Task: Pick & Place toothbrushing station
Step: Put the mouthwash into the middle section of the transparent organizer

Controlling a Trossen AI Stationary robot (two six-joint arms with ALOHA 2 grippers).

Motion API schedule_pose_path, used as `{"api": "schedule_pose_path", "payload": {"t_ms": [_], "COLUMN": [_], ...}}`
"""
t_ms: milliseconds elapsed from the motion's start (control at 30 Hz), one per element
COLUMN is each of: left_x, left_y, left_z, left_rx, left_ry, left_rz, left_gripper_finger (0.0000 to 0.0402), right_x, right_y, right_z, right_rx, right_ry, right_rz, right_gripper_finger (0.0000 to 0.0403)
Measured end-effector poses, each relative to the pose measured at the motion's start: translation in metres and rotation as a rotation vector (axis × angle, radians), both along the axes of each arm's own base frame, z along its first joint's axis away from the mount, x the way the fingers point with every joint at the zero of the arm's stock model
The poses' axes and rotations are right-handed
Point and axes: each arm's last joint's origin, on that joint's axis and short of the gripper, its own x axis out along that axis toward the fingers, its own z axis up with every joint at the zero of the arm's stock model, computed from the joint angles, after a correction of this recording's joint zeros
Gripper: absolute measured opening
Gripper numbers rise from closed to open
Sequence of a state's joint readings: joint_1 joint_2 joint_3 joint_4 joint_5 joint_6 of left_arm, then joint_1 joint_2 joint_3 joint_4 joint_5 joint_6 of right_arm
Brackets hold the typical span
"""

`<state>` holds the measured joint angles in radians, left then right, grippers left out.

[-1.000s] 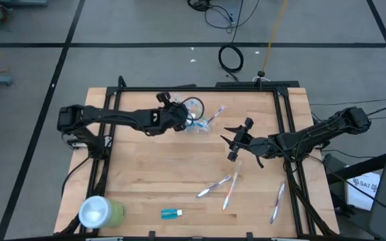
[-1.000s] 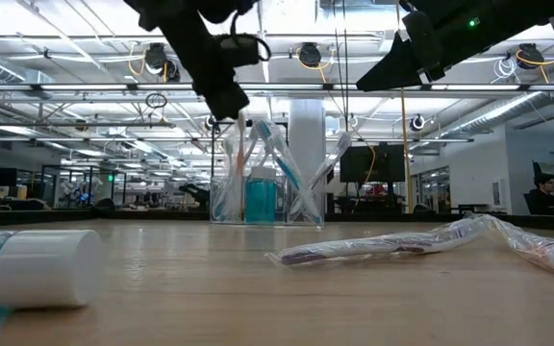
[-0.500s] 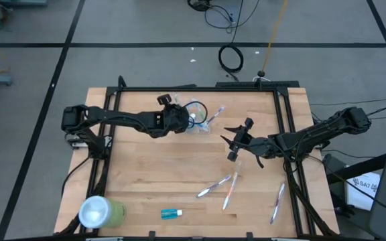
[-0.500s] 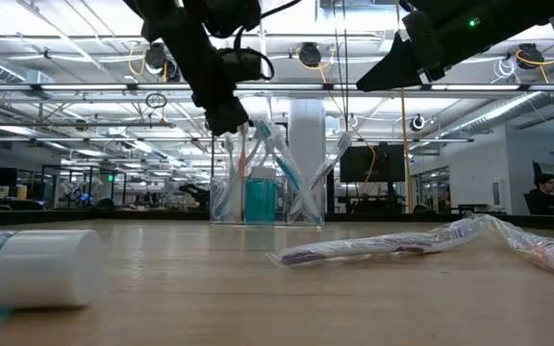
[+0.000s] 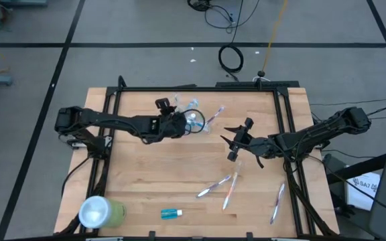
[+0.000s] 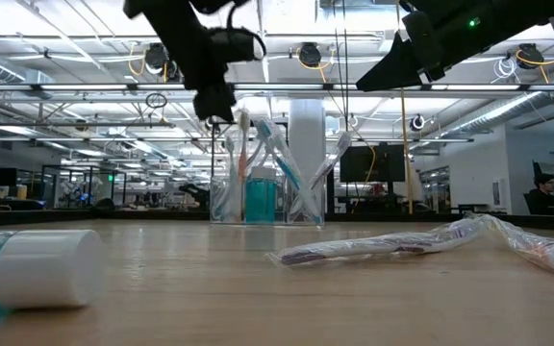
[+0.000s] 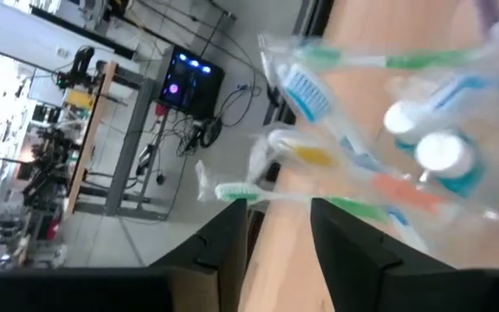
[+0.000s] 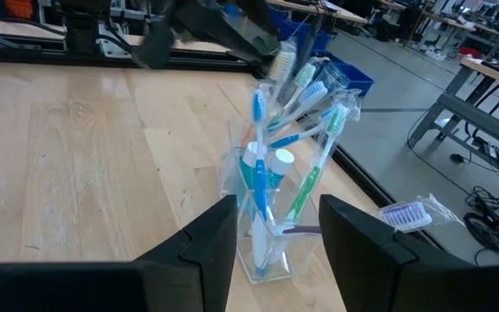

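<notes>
The toothbrushing station, a small clear plastic cup [image 5: 194,121] [image 6: 265,197] [image 8: 262,238] [image 7: 423,147], stands upright on its base at the far middle of the table. It holds several toothbrushes and tubes that lean outward. My left gripper [image 5: 179,123] [image 6: 214,100] [image 7: 280,208] is open, just left of the cup and level with the brush heads, nothing between its fingers. My right gripper [image 5: 234,141] [image 6: 383,69] [image 8: 277,208] hovers open to the cup's right, above the table.
Wrapped toothbrushes lie on the table at the near right [image 5: 213,186] [image 5: 230,190] [image 5: 277,202] [image 6: 383,248]. A small blue tube [image 5: 171,213] [image 6: 37,269] lies by the near edge. A light-green cup [image 5: 101,211] stands at the near left corner.
My left gripper has opened its fingers beside the cup. The toothbrush it was at a second ago now stands free in the cup, its head leaning left. The cup has not moved.
</notes>
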<state>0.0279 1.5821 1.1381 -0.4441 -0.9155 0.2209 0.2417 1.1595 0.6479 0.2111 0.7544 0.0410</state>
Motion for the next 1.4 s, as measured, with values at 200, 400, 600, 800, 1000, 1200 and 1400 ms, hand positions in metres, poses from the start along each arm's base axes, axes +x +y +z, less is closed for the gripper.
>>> {"api": "schedule_pose_path", "payload": {"t_ms": [200, 400, 600, 800, 1000, 1200, 1400], "left_x": [-0.020, -0.028, -0.030, -0.033, -0.026, -0.010, -0.005], "left_y": [-0.026, -0.062, -0.116, -0.170, -0.212, -0.224, -0.236], "left_z": [0.025, 0.033, 0.021, 0.000, -0.030, -0.050, -0.072], "left_rx": [-0.232, -0.737, -0.966, -1.056, -1.079, -1.178, -1.217], "left_ry": [-0.127, -0.188, -0.092, -0.052, -0.091, -0.186, -0.158], "left_rz": [-0.127, -0.398, -0.547, -0.532, -0.509, -0.430, -0.428], "left_gripper_finger": [0.0140, 0.0136, 0.0136, 0.0136, 0.0136, 0.0136, 0.0136], "right_x": [0.000, 0.000, 0.000, 0.000, 0.000, 0.000, -0.001], "right_y": [0.000, 0.000, 0.000, 0.000, 0.000, 0.000, 0.000], "right_z": [0.000, 0.000, 0.000, 0.000, 0.000, 0.000, -0.002], "right_rx": [0.000, 0.000, 0.000, 0.000, 0.001, 0.078, 0.129], "right_ry": [0.001, 0.001, 0.001, 0.001, -0.001, -0.048, -0.058], "right_rz": [0.000, 0.000, 0.000, 0.000, 0.000, -0.025, -0.045], "right_gripper_finger": [0.0155, 0.0155, 0.0155, 0.0155, 0.0155, 0.0155, 0.0155]}}
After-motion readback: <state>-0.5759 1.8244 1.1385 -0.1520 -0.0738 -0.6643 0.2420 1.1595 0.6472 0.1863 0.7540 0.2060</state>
